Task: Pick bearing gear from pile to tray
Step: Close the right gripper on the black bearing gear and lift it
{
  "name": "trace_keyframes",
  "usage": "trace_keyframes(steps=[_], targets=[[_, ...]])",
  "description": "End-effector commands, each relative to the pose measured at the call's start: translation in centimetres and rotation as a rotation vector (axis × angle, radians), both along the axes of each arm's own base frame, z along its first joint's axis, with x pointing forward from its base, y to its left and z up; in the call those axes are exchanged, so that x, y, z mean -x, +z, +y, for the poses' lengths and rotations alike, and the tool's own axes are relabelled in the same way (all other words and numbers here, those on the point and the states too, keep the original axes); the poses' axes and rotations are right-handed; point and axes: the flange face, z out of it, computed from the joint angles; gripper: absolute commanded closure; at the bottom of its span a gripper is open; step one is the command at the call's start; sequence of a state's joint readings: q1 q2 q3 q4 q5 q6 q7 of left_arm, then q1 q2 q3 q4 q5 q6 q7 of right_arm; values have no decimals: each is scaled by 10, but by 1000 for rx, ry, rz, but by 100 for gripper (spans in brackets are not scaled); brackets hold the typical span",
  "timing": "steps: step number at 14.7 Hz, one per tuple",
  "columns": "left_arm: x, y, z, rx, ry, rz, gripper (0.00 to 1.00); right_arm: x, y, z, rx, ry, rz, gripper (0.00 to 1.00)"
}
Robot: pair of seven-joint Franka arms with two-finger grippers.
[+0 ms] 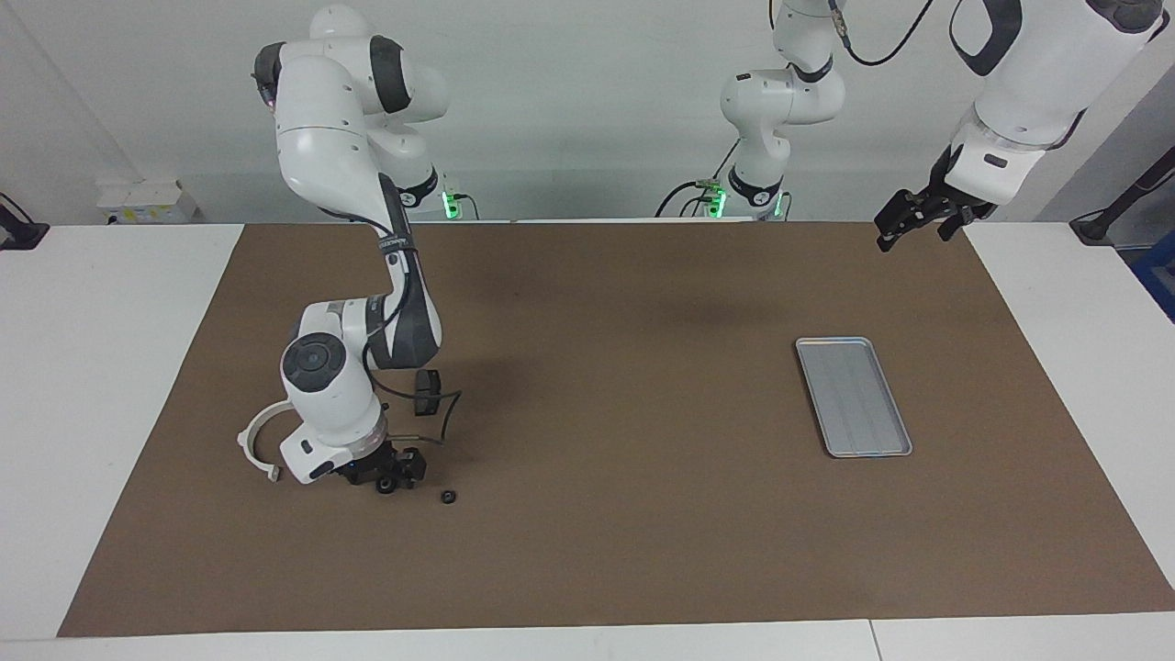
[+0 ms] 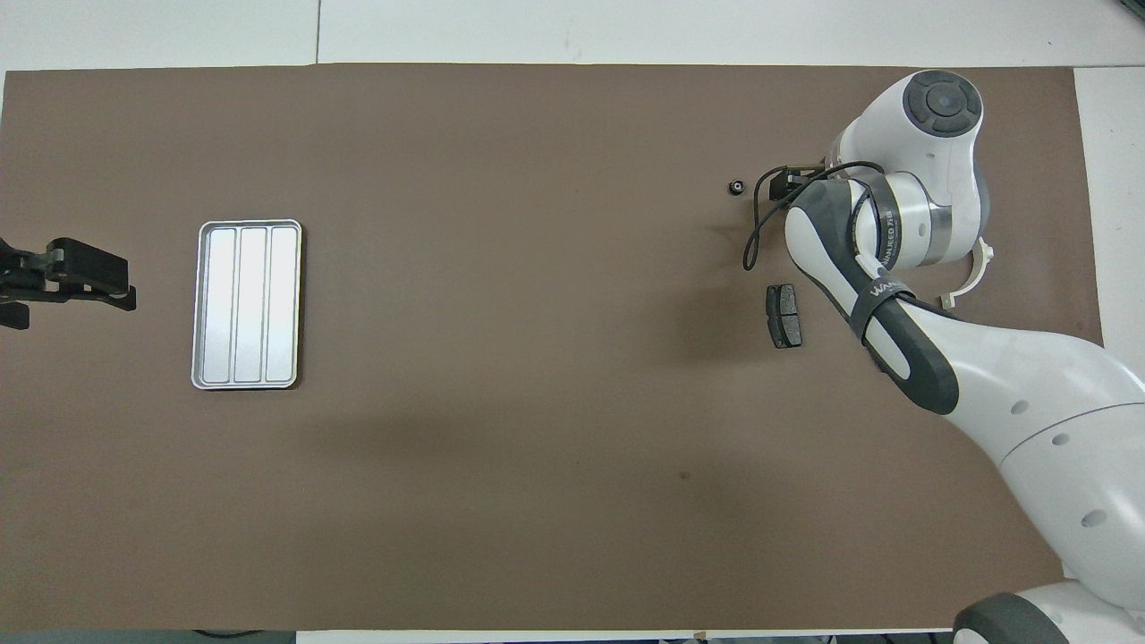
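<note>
The pile lies toward the right arm's end of the table. A small black round gear piece [image 1: 386, 484] sits on the brown mat there, and my right gripper [image 1: 393, 470] is down low at it, open, with its fingers either side. In the overhead view the right arm hides this piece. A second, smaller black round piece [image 1: 448, 497] [image 2: 736, 187] lies loose beside it. The silver tray [image 1: 854, 395] [image 2: 246, 304] lies bare toward the left arm's end. My left gripper [image 1: 913, 234] waits open in the air past the tray's end of the mat, holding nothing.
A white half-ring bracket [image 1: 252, 439] [image 2: 979, 268] lies beside the right wrist. One dark brake pad [image 1: 425, 390] [image 2: 784, 315] lies nearer to the robots than the gear. A black cable loops from the right wrist over the mat.
</note>
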State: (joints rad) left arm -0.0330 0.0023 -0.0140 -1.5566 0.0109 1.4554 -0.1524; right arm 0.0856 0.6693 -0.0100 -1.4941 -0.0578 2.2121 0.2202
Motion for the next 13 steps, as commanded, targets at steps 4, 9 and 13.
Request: trace_keyframes(steps=[4,9,13], targets=[[6,0,0,6,-4,9,0,-11,1,-7,-18,-35,-54,21],[6,0,0,6,-6,9,0,-7,-3,-3,-20,-53,-43,27],[6,0,0,6,-6,9,0,-4,-8,-3,-17,-57,-20,27]])
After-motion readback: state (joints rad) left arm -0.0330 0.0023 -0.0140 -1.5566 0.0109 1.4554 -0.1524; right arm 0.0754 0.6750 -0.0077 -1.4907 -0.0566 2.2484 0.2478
